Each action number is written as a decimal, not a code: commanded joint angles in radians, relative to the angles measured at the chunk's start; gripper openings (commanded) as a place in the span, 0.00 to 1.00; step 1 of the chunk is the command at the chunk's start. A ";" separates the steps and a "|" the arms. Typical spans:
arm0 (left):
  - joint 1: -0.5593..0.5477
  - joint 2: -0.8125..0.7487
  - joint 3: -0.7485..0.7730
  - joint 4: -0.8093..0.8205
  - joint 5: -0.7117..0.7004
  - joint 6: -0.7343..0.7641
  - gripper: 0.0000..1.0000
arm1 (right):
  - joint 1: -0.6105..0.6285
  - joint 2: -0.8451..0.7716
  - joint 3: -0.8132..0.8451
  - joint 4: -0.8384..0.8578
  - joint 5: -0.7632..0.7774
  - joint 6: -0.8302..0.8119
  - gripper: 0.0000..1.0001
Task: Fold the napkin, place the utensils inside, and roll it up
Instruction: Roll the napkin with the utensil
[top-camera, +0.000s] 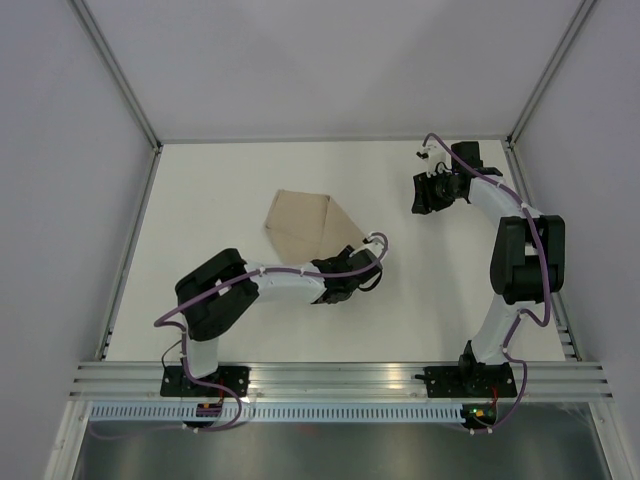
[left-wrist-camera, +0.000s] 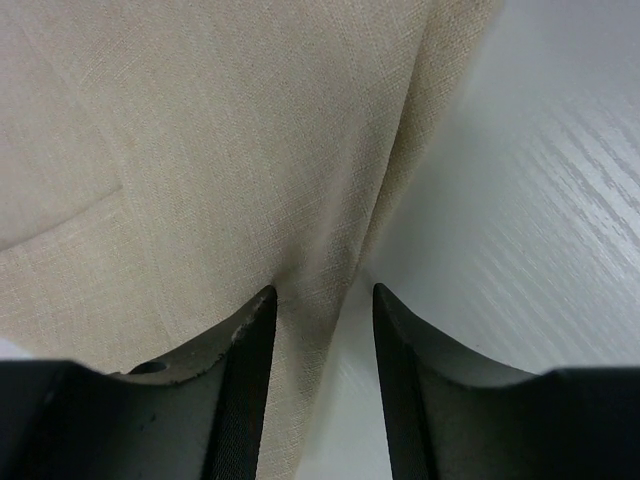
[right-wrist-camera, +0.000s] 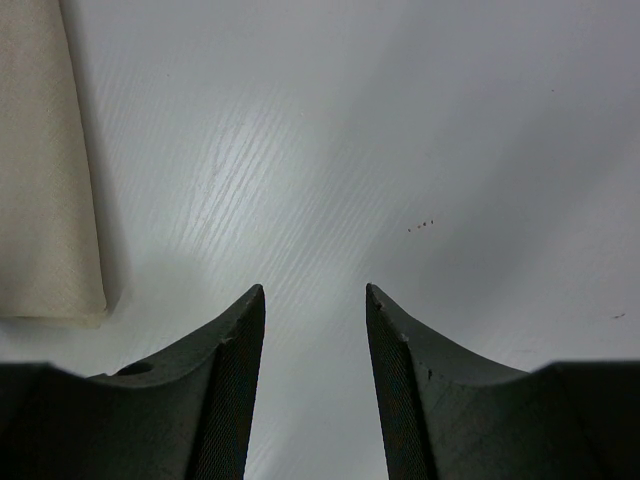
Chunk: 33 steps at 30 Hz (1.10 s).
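Since my left pincer (left-wrist-camera: 322, 292) stands with its jaws parted and clamps nothing, the napkin (top-camera: 300, 222) lies loose on the counter (top-camera: 210, 180), left of centre. Its right-hand edge runs down between my two fingers. I judge the main risk to be right here. One finger sits over the cloth, and if I pull away while it brushes the weave, the top layer could drag along and open the fold.

From above the fold looks uneven, an irregular many-sided patch with one flap lying slantwise, so a roll started from it would probably come out crooked. I see no utensils in any view and cannot tell where they are. Reaching for them blind could sweep an arm across the napkin.

Further right, my right pincer (right-wrist-camera: 315, 290) hangs about half open and empty over bare counter, well apart from the napkin. Only a folded corner shows at the left of its view.

As for feel, the napkin is matte tan cloth with a fine visible weave, soft creases and layered edges that cast a thin shadow. By contrast, the counter is white and faintly grained with a sheen, likely slick enough to let cloth slide when pushed. My fingers are dark and curved, and their inner faces are finely ribbed.
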 joint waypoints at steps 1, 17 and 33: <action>0.007 -0.038 0.019 -0.022 -0.038 0.012 0.50 | -0.005 -0.051 -0.001 0.007 -0.022 -0.014 0.51; -0.114 -0.044 0.016 0.092 -0.196 0.265 0.59 | -0.042 -0.086 -0.041 0.012 -0.030 0.006 0.51; -0.129 0.148 0.085 0.055 -0.354 0.271 0.49 | -0.100 -0.092 -0.047 -0.022 -0.067 0.034 0.50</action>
